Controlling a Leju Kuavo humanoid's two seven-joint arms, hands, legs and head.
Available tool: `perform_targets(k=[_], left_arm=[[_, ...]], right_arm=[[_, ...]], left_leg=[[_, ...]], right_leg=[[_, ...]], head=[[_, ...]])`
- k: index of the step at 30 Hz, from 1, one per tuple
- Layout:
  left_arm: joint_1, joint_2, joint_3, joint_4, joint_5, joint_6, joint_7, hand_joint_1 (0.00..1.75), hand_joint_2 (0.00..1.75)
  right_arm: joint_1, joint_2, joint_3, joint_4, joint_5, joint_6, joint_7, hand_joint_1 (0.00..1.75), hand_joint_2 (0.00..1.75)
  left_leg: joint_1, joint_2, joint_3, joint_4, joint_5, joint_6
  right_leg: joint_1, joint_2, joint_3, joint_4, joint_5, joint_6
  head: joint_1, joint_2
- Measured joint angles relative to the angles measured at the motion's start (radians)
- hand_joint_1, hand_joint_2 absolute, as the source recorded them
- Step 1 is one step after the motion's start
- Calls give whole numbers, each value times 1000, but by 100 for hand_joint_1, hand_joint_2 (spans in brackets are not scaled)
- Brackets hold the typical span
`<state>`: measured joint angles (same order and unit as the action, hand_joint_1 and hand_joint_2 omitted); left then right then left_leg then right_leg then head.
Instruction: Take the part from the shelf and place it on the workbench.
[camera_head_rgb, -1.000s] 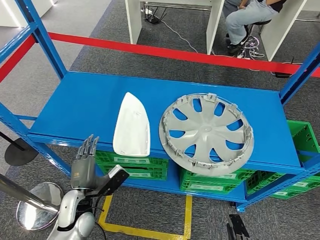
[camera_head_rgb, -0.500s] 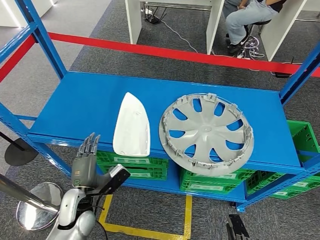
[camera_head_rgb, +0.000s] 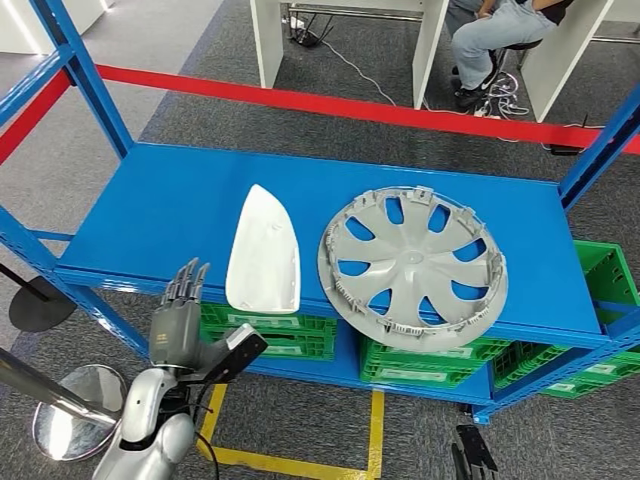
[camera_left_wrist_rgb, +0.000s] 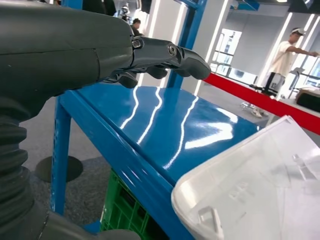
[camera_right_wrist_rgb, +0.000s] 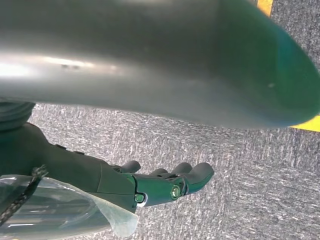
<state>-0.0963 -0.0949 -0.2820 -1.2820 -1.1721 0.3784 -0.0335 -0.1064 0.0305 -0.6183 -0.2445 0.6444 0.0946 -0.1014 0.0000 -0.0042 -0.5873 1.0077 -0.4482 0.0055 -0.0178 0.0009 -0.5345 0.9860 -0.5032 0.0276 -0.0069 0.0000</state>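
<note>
The white plastic cover (camera_head_rgb: 263, 252) lies flat on the blue shelf (camera_head_rgb: 173, 205), near the front edge and just beside the grey hubcap (camera_head_rgb: 412, 265), with its narrow tip pointing away from the robot. It looks like a thin, light moulded shell: stiff enough to lift by one edge, but smooth and glossy, so probably slippery, and likely to flex or crack under a hard squeeze. Its wide end slightly overhangs the shelf's front lip, which seems the best place to take hold, with fingers under the rim and the thumb on top.

The left robot hand (camera_head_rgb: 177, 318) hovers at the shelf's front edge, above the level of its surface, to the left of the cover, fingers spread and holding nothing; the left wrist view shows its fingers (camera_left_wrist_rgb: 170, 52) extended above the shelf, with the cover's rim (camera_left_wrist_rgb: 256, 185) close ahead. The right robot hand (camera_right_wrist_rgb: 151, 182) hangs over the grey carpet, fingers loosely extended and empty.

Compared with a second ago, the left robot hand has risen a little and shifted right, toward the cover. The cover and hubcap have not moved.
</note>
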Motion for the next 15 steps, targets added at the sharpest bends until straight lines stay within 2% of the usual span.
perform_targets(k=[15], left_arm=[[-8, 0, -16, 25, -1, -2, -5, 0, 175]], right_arm=[[-2, 0, 8, 0, 3, -1, 2, 0, 0]], left_leg=[[0, 0, 0, 0, 0, 0]], right_leg=[[0, 0, 0, 0, 0, 0]], head=[[0, 0]])
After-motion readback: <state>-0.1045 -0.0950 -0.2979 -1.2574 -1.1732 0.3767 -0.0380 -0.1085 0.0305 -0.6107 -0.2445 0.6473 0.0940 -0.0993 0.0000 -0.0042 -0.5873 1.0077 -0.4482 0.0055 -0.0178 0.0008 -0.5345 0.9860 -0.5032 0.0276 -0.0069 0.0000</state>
